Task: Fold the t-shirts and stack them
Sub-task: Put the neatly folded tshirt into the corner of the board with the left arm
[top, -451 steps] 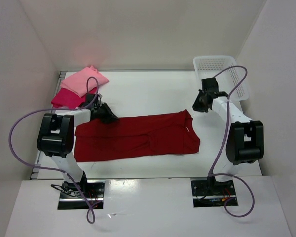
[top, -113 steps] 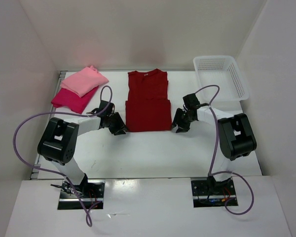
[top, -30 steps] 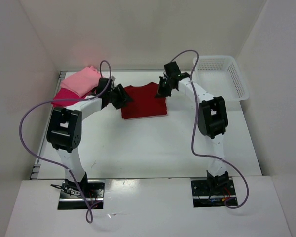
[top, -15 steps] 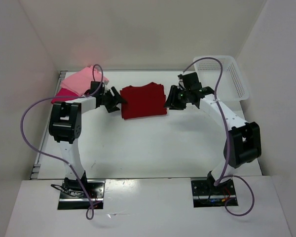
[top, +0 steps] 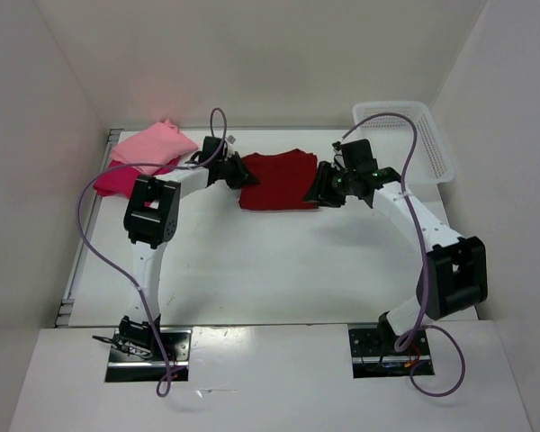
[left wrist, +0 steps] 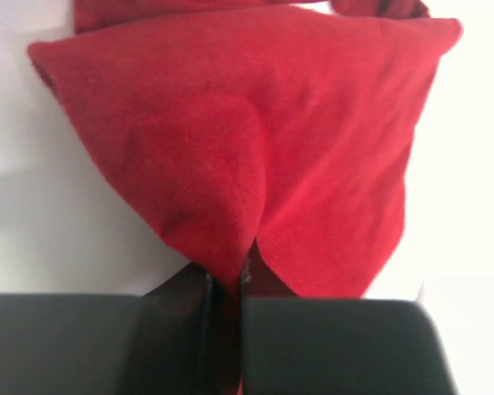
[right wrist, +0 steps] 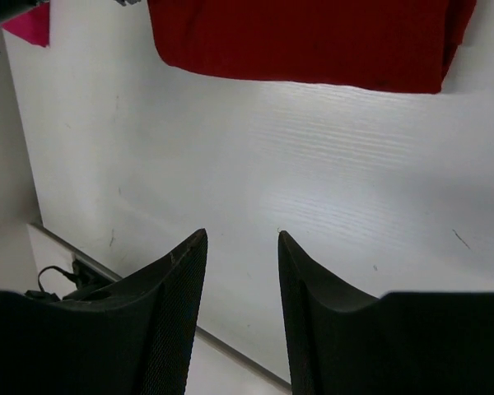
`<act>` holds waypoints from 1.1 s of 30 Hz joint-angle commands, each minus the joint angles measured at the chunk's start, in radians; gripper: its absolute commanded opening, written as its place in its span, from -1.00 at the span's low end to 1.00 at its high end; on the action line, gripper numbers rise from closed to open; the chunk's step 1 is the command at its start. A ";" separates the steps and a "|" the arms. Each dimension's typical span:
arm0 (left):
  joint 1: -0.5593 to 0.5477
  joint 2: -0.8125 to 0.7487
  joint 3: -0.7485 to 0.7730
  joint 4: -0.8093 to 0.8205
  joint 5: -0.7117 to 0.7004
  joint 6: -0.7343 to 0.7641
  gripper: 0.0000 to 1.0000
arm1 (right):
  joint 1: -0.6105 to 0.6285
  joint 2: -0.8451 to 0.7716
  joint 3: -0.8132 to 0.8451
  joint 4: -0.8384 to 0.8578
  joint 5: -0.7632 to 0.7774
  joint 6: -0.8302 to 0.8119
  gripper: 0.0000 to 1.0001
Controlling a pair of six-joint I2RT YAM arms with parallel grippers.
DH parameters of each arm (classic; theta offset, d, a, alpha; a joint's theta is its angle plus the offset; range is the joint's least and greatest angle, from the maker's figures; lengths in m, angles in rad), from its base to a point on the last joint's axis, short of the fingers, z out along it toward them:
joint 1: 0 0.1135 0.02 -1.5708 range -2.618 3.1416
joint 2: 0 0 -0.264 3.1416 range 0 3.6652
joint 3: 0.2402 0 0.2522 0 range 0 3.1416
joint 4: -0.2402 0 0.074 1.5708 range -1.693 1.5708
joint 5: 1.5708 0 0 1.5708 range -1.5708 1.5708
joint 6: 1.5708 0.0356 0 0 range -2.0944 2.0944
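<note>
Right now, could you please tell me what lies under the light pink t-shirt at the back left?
A folded crimson-magenta t-shirt lies under the light pink t-shirt; only its near-left part shows. The rest, and anything beneath, is covered.

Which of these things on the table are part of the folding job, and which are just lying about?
Part of the job: dark red shirt, pinched in the left fingers; light pink shirt; magenta shirt beneath it.
Lying about: white basket at the far right corner.
</note>
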 commanded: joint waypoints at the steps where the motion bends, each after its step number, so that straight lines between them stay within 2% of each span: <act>1: -0.008 -0.026 0.145 -0.003 -0.004 -0.025 -0.95 | -0.034 -0.083 -0.032 0.035 -0.009 0.005 -0.09; 5: 0.026 -0.070 0.335 -0.061 -0.001 -0.016 -1.00 | -0.056 -0.096 -0.056 0.035 -0.027 0.005 -0.09; 7: 0.081 -0.070 0.453 -0.105 -0.001 -0.026 -1.00 | -0.056 -0.096 -0.056 0.044 -0.055 0.014 -0.09; 10: 0.188 -0.070 0.538 -0.130 0.033 -0.049 -1.00 | -0.056 -0.075 -0.056 0.045 -0.075 0.014 -0.09; 12: 0.251 -0.096 0.523 -0.118 0.033 -0.075 -1.00 | -0.056 -0.064 -0.056 0.054 -0.087 0.014 -0.09; 15: 0.382 -0.170 0.394 -0.008 0.033 -0.134 -1.00 | -0.056 -0.040 -0.047 0.054 -0.107 0.014 -0.09; 16: 0.415 -0.190 0.280 0.009 0.033 -0.146 -0.85 | -0.056 -0.040 -0.038 0.054 -0.107 0.004 -0.09; 18: 0.509 -0.248 0.145 0.084 0.016 -0.187 -0.48 | -0.056 -0.021 -0.038 0.054 -0.116 0.004 -0.09; 19: 0.564 -0.289 0.001 0.116 0.016 -0.201 0.05 | -0.056 -0.021 -0.038 0.054 -0.116 -0.005 -0.09; 22: 0.641 -0.404 -0.188 0.154 -0.049 -0.214 0.44 | -0.056 0.000 -0.029 0.045 -0.126 -0.015 -0.09; 23: 0.650 -0.440 -0.301 0.154 -0.080 -0.214 0.62 | -0.056 0.011 -0.029 0.045 -0.126 -0.015 -0.09; 25: 0.663 -0.554 -0.402 0.166 -0.157 -0.204 1.00 | -0.056 0.025 -0.029 0.045 -0.126 -0.026 -0.09; 28: 0.663 -0.673 -0.526 0.166 -0.195 -0.204 1.00 | -0.056 0.035 -0.038 0.055 -0.126 -0.026 -0.06; 29: 0.663 -0.699 -0.542 0.111 -0.208 -0.194 1.00 | -0.056 0.035 -0.038 0.055 -0.126 -0.026 -0.03; 33: 0.663 -0.829 -0.606 0.011 -0.232 -0.119 1.00 | -0.056 0.058 -0.056 0.074 -0.116 -0.007 0.19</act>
